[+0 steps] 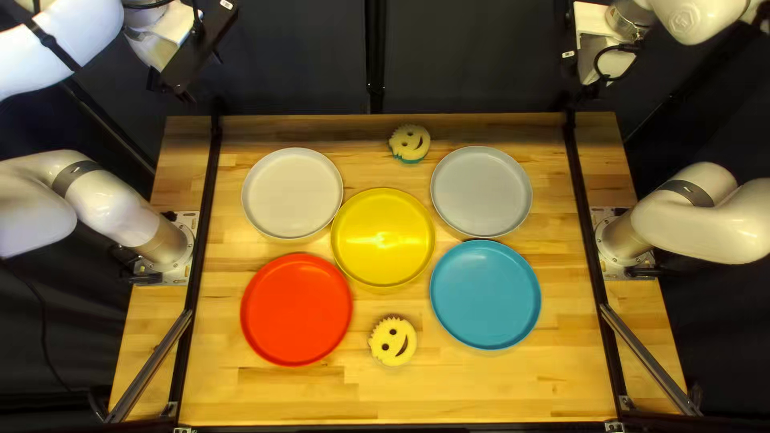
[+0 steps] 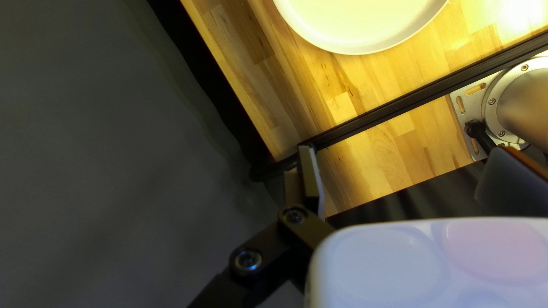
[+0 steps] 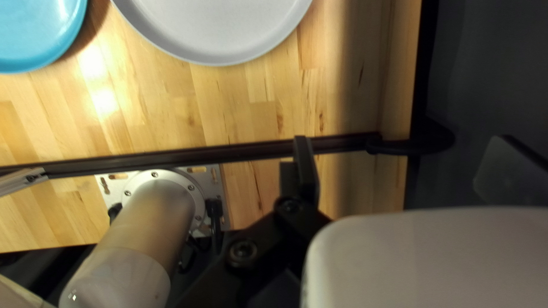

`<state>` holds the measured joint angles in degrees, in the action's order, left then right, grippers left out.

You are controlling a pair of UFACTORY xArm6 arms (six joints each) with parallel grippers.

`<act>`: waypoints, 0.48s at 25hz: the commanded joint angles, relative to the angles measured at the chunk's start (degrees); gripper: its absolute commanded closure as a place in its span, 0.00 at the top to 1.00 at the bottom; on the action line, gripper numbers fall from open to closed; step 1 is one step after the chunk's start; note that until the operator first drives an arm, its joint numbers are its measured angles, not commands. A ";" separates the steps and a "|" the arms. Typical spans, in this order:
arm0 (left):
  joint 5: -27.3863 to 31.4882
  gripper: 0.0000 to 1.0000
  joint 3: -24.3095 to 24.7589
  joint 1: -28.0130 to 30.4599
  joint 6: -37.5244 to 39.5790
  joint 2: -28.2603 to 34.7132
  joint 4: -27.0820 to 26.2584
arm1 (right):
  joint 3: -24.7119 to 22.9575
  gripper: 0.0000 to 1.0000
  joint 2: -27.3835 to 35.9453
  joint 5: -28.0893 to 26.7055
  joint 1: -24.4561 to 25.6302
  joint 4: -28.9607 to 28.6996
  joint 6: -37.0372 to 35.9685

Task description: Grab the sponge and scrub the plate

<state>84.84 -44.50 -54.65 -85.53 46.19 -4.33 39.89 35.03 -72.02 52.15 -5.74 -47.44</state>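
Yellow sponge (image 1: pixel 393 341): low middle, on counter (image 1: pixel 481 393), between red plate (image 1: pixel 296 310) and blue plate (image 1: pixel 485 294) | other sponge (image 1: pixel 410 143): top middle | yellow plate (image 1: pixel 383 237): middle | left claw (image 1: pixel 192 76): upper left, spread wide | right claw (image 1: pixel 592 90): upper right, spread wide

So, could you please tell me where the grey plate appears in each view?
Top left view: the grey plate is right of centre in the upper half, just above the blue plate.
Left wrist view: not in it.
Right wrist view: ahead of the right gripper, beyond the black rail, partly cut off.
Shared landmark, top left and right wrist views: the right arm's base.
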 commanded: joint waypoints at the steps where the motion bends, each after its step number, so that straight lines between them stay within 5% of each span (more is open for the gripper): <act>1: 0.00 1.00 0.00 0.00 0.00 0.00 0.00 | 2.96 1.00 -6.99 3.61 -3.76 -0.95 6.24; 12: 0.00 1.00 0.00 0.00 0.00 0.00 0.00 | 6.03 1.00 -18.35 13.56 -10.93 -4.40 14.10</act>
<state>84.84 -44.50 -54.65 -85.53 46.19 -4.33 45.93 18.05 -60.61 42.24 -8.95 -34.09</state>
